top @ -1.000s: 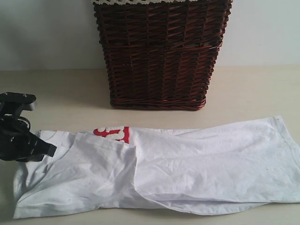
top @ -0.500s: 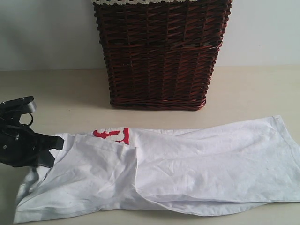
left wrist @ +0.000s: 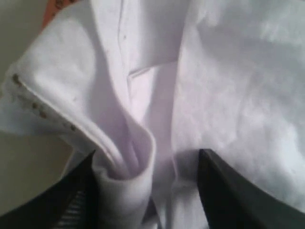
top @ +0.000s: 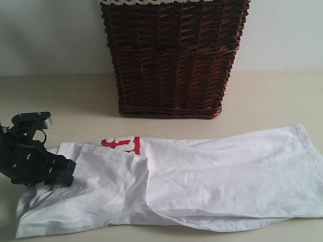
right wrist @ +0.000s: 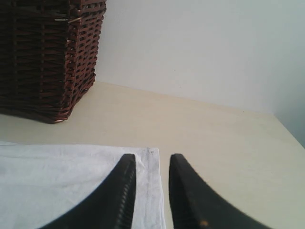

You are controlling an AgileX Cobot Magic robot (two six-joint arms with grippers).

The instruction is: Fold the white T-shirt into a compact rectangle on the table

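The left fingers (left wrist: 233, 195) stand wide apart at the left end of the white T-shirt (top: 212, 171), with a raised fold of it between them. The right fingers (right wrist: 119, 191) are held high and nearly level, short of a hemmed corner of the shirt, a narrow gap between them, gripping nothing. The shirt lies lengthwise on the bench (top: 272, 96), folded over itself, in front of the wicker basket (top: 171, 55).

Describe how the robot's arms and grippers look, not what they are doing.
The left gripper is a blocky matte-black assembly with a looping black cable and a grey-edged block on top. Its fingers are dark, one with a ribbed pad. The right gripper has two black tapered fingers, ribbed on the inside. No markings are legible.
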